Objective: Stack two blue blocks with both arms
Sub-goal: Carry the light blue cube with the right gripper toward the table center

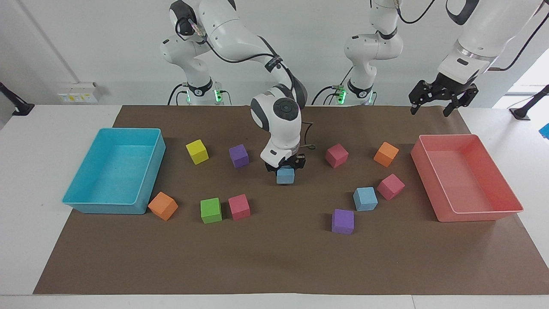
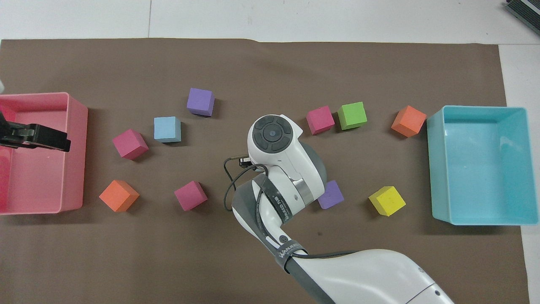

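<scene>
The right arm's black two-finger gripper (image 1: 285, 168) clasped a light sky-blue foam cube (image 1: 285, 176) over the brown paper mat (image 1: 274, 257), beside a purple foam cube (image 1: 238, 155).

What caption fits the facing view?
Right gripper holds a blue block over the mat; left gripper waits, open.

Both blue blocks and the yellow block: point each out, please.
Held blue block (image 1: 285, 176), facing view, front face, below the right claw (image 1: 285, 168).
Free blue block (image 2: 167, 128), overhead view, top face.
Yellow block (image 1: 197, 150), facing view, top face.
</scene>
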